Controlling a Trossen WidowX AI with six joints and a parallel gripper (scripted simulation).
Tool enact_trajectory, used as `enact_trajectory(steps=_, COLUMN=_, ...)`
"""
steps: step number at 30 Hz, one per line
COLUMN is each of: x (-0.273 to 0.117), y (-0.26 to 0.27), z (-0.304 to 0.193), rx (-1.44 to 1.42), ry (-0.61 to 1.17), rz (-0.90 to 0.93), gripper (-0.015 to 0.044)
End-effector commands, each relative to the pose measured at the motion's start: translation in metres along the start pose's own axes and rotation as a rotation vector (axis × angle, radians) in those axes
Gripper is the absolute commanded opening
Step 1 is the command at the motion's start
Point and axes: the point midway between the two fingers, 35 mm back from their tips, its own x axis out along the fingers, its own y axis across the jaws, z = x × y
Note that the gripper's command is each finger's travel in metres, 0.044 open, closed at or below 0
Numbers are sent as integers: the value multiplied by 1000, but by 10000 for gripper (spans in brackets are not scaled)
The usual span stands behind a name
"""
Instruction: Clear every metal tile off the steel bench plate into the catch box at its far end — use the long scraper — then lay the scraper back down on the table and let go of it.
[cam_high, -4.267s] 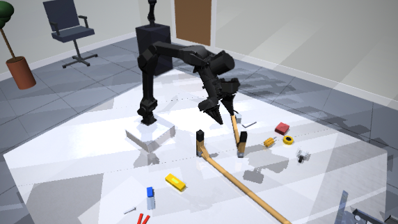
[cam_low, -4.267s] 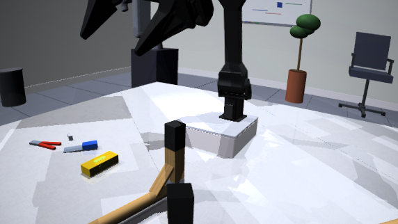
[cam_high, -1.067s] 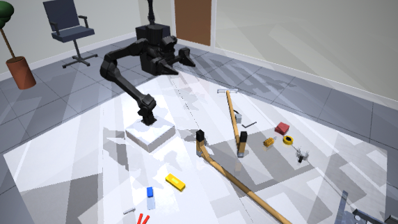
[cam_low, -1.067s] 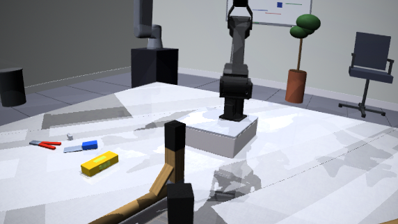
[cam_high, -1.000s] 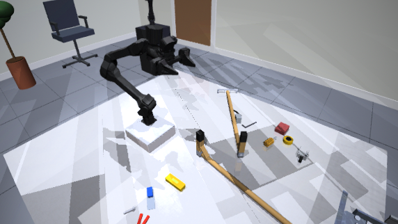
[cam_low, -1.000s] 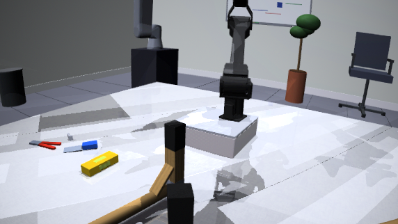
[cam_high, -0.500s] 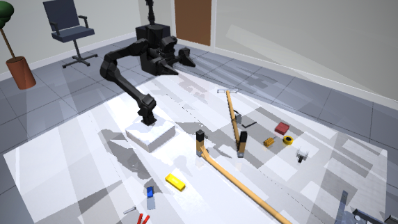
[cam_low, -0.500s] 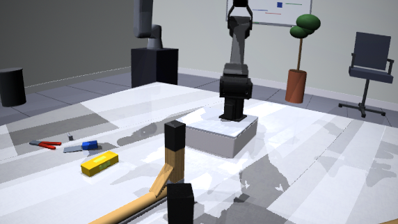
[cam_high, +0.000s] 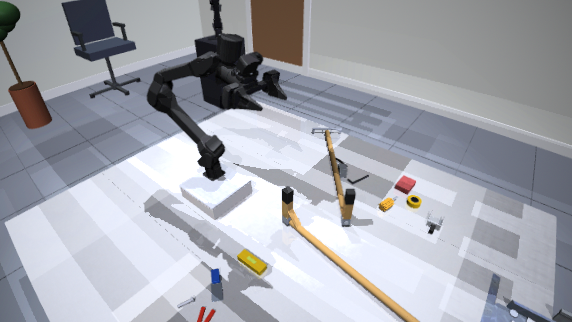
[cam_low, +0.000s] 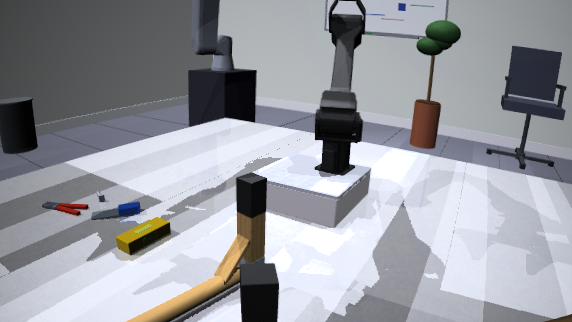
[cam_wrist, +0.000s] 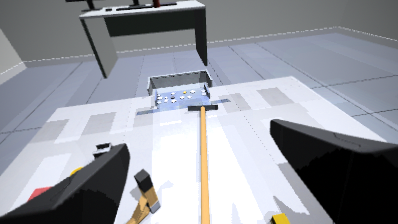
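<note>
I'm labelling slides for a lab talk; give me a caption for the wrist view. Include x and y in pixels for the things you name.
Open black gripper (cam_wrist: 200, 137) above a long wooden-handled scraper (cam_wrist: 203, 160), with small tiles on the steel bench plate (cam_wrist: 165, 104) beyond.

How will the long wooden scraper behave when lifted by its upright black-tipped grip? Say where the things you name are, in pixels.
The long scraper (cam_high: 350, 267) (cam_low: 185, 302) (cam_wrist: 204, 160) probably stays stiff, its shaft being straight wood. Expect it nose-heavy: shaft and dark blade (cam_wrist: 195, 108) reach far from the grip (cam_high: 287, 197) (cam_low: 251, 200). The blade's crosswise width may also make it twist.

Harsh glare (with patchy shadows)
</note>
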Motion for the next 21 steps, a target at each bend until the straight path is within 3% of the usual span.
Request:
enact_trajectory(steps=1, x=13, y=1, z=0, rx=-22, ry=46, rz=-4, gripper=440)
enact_trajectory(steps=21, x=65, y=2, z=-5, rx=-73, ry=217, rz=-24, gripper=440)
